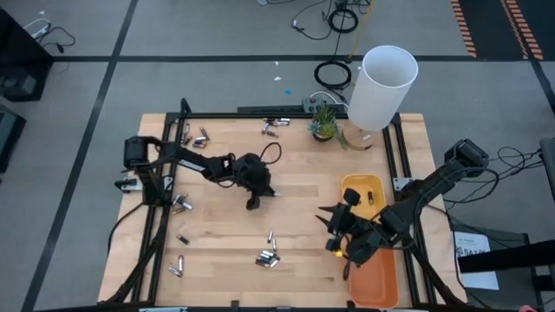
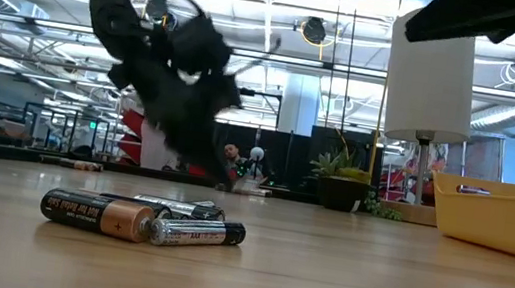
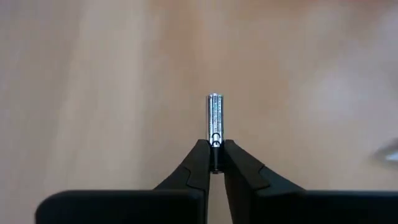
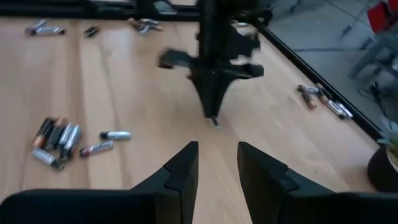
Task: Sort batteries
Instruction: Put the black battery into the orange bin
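Note:
My left gripper [image 1: 253, 204] hangs over the middle of the table and is shut on a thin silvery battery [image 3: 214, 115]. From the right wrist view, that gripper [image 4: 213, 115] points down at the wood. My right gripper [image 1: 327, 229] is open [image 4: 217, 148], touches nothing and faces the left one from beside the yellow tray [image 1: 364, 184]. The orange tray [image 1: 377, 273] lies nearer the table's near edge. A cluster of loose batteries [image 1: 269, 257] lies flat on the wood and fills the low view's foreground [image 2: 146, 221]. My left gripper pinches the silvery battery by one end [image 3: 215, 138] between its two fingertips. The fingers lie along the battery, so most of it sticks straight out past them. They come from above, pointing down. Whether the battery's free end [image 3: 214, 98] touches the wood I cannot tell.
More batteries lie scattered at the left [image 1: 180, 204], the near left [image 1: 177, 266] and along the far edge [image 1: 276, 124], [image 1: 199, 134]. A white lamp [image 1: 381, 87] and a small plant [image 1: 323, 121] stand at the far right. Black rails frame the table.

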`<state>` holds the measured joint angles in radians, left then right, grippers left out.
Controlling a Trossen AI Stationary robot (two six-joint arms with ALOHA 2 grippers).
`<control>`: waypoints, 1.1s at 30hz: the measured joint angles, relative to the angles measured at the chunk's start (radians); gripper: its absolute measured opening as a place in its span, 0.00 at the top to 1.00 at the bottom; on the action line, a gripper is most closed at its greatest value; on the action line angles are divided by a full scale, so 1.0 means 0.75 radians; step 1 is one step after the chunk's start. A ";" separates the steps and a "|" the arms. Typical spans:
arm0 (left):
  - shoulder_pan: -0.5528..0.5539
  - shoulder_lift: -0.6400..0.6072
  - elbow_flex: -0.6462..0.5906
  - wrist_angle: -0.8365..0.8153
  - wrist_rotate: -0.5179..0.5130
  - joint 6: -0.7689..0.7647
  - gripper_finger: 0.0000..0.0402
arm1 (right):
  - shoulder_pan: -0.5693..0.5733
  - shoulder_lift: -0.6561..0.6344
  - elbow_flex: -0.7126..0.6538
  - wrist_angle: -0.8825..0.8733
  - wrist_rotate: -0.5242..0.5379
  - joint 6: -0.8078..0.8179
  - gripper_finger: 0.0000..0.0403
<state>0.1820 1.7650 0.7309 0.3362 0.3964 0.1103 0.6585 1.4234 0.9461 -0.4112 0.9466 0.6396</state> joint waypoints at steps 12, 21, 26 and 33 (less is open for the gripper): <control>-0.205 -0.267 0.001 0.250 0.128 -0.001 0.93 | -0.118 0.078 0.000 0.299 0.092 -0.109 0.59; -0.270 -0.285 -0.002 0.293 0.026 0.003 0.93 | -0.187 0.110 0.000 0.619 -0.146 -0.391 0.31; -0.296 -0.285 -0.002 0.381 0.026 0.003 0.93 | -0.209 0.110 0.000 0.714 -0.196 -0.496 0.26; -0.308 -0.286 -0.002 0.464 0.024 0.003 0.93 | -0.231 0.147 0.000 0.918 -0.295 -0.642 0.29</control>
<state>-0.0491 1.5505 0.7296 0.6842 0.4141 0.1123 0.4850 1.5333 0.9459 0.2774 0.7251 0.1582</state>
